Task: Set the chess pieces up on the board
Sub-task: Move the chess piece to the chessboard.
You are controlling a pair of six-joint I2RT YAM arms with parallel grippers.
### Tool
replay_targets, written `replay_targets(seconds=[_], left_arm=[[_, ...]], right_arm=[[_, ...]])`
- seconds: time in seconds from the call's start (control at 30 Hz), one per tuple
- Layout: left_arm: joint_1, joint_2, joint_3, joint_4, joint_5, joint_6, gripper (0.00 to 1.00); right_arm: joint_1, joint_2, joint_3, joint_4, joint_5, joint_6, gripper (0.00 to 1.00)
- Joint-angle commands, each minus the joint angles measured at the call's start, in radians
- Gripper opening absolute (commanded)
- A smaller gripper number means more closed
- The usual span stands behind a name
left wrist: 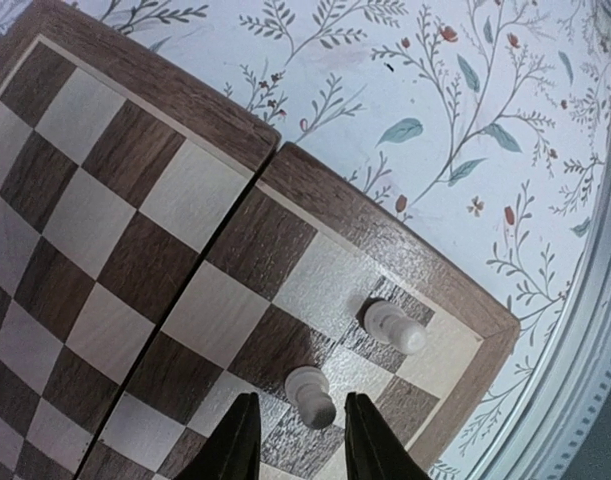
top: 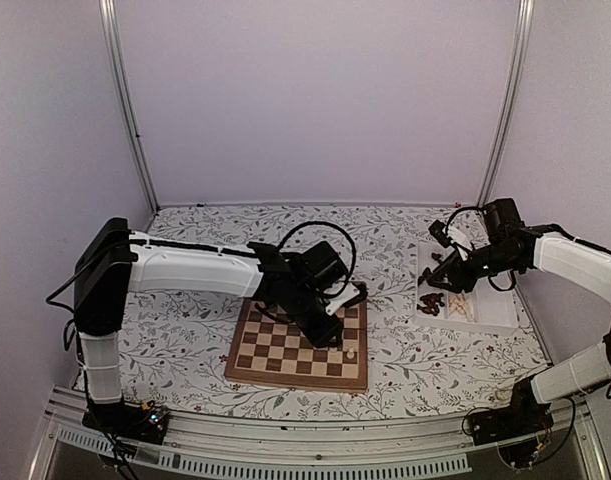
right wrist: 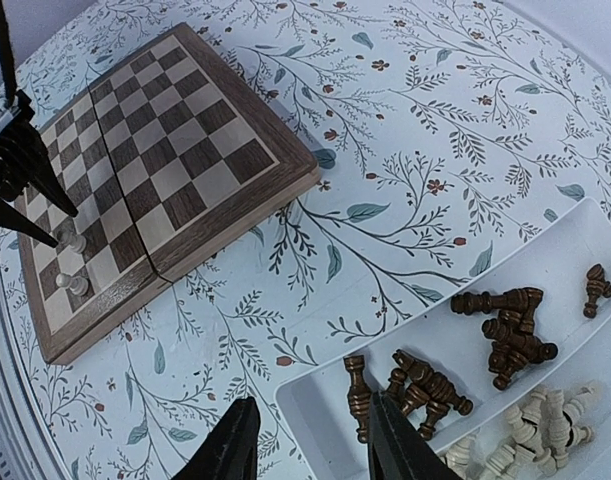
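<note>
We see the left end effector [left wrist: 290, 440] with jaws parted either side of an upright pale pawn [left wrist: 310, 395] near the board's [left wrist: 135, 200] corner (a second pale pawn [left wrist: 395, 327] stands just beside), its white arm stretched across, wrist tipped down. The right end effector [right wrist: 305, 445], jaws apart and empty, hovers over the white tray [right wrist: 560, 250] of dark pieces [right wrist: 505, 335] and pale pieces [right wrist: 530, 435], forearm reaching in from the right.
</note>
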State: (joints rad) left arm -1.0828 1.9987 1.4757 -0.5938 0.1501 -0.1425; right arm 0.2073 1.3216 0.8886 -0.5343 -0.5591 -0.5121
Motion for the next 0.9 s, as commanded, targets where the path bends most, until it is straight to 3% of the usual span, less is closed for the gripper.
replay_targets(seconds=[0.0, 0.5, 0.87], left_arm=[[-0.018, 0.02, 0.033, -0.029, 0.011, 0.01, 0.24], [-0.037, 0.04, 0.041, -0.04, -0.032, 0.007, 0.27], [-0.048, 0.013, 0.032, -0.043, -0.027, 0.005, 0.1]], right_arm=[[-0.002, -0.002, -0.002, 0.016, -0.016, 0.001, 0.4], [0.0, -0.001, -0.006, 0.009, -0.022, -0.001, 0.4], [0.0, 0.002, -0.007, 0.01, -0.025, -0.003, 0.4]])
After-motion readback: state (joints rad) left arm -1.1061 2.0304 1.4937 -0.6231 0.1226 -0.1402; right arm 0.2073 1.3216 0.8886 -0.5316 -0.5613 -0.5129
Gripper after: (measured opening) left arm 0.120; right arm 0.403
